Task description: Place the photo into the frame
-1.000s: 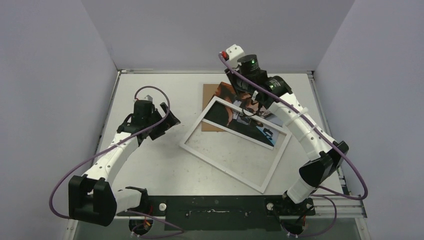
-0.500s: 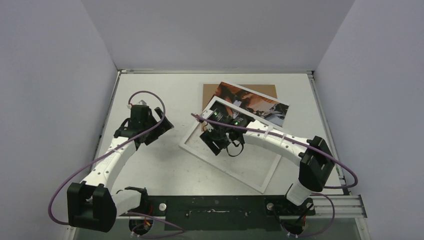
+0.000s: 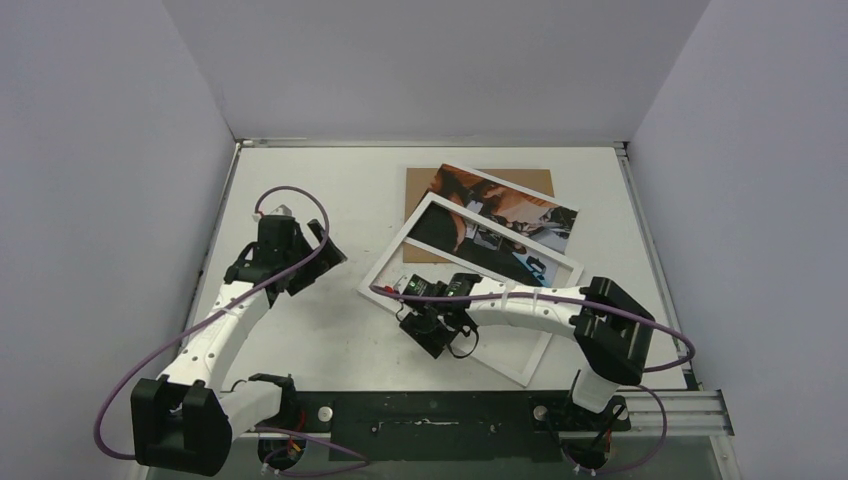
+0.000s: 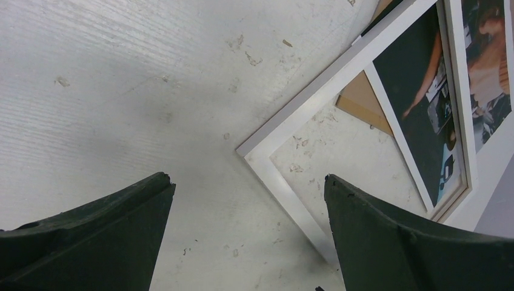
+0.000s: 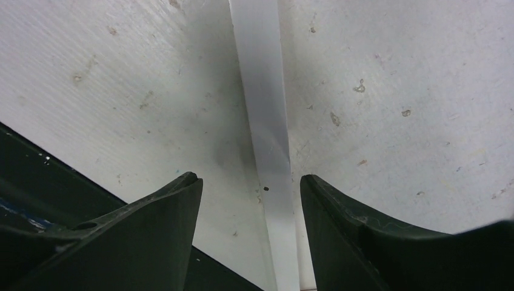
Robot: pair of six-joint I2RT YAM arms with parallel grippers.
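Observation:
The white frame [image 3: 395, 243] lies flat and tilted in the middle of the table. The photo [image 3: 505, 200] lies at the back, partly under the frame's far bar and partly showing through its opening. My right gripper [image 3: 440, 335] is open, low over the frame's near-left bar. In the right wrist view the bar [image 5: 267, 121] runs between the fingers [image 5: 151, 230], and the gripper [image 5: 248, 182] holds nothing. My left gripper [image 3: 325, 250] is open and empty, left of the frame. In its wrist view the gripper [image 4: 248, 182] is near the frame's corner [image 4: 251, 151], with the photo [image 4: 424, 103] beyond.
A plain brown backing board [image 3: 525, 180] lies under the photo at the back; an edge of the board shows in the left wrist view [image 4: 360, 100]. A black strip [image 5: 36, 182] runs along the table's near edge. Grey walls close in three sides.
My right arm has swung from over the photo at the back down to the frame's near-left bar. My left gripper has drawn back slightly to the left. Frame and photo have not moved.

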